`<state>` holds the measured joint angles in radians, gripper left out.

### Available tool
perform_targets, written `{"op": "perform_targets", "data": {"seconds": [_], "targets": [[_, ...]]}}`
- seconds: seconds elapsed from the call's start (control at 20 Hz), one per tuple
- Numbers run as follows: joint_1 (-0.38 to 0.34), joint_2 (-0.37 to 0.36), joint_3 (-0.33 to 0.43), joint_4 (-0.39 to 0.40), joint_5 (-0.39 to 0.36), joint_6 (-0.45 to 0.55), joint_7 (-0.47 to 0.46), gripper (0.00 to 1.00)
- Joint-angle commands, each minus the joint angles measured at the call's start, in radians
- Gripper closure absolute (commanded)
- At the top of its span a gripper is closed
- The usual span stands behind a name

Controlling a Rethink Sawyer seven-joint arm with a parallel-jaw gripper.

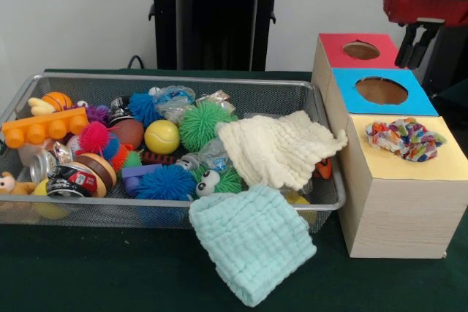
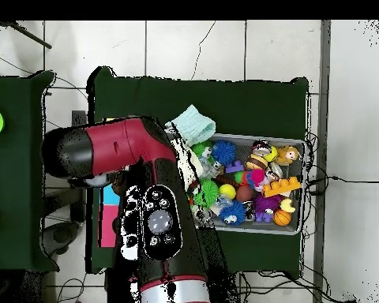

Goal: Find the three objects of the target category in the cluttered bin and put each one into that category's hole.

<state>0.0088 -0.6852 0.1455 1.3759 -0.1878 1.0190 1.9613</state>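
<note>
The wire mesh bin (image 1: 175, 77) holds many toys, and it also shows in the overhead view (image 2: 304, 186). A cream cloth (image 1: 278, 149) lies in its right end. A mint cloth (image 1: 252, 242) hangs over its front rim and shows in the overhead view (image 2: 194, 124). Three wooden boxes stand to the right: a red-topped box (image 1: 338, 47), a blue-topped box (image 1: 351, 93) and a yellow-topped box (image 1: 409, 169). A multicoloured fabric piece (image 1: 406, 139) sits on the yellow top, over its hole. My gripper (image 1: 414, 47) hangs above the right of the red box, closed and empty.
The bin holds spiky balls in green (image 1: 202, 123) and blue (image 1: 165, 183), a yellow ball (image 1: 161, 137), an orange brick toy (image 1: 44, 128), a can (image 1: 69, 179) and other toys. In the overhead view my arm (image 2: 157, 229) covers most of the boxes.
</note>
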Motion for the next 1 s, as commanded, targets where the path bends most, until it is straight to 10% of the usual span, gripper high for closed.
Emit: {"op": "perform_targets", "data": {"seconds": [0.05,1.0], "targets": [[-0.05,0.025,0.058,-0.092,0.006,0.134,-0.042,1.0],[-0.11,0.052,0.067,0.008,-0.05,-0.047,-0.097,1.0]]}}
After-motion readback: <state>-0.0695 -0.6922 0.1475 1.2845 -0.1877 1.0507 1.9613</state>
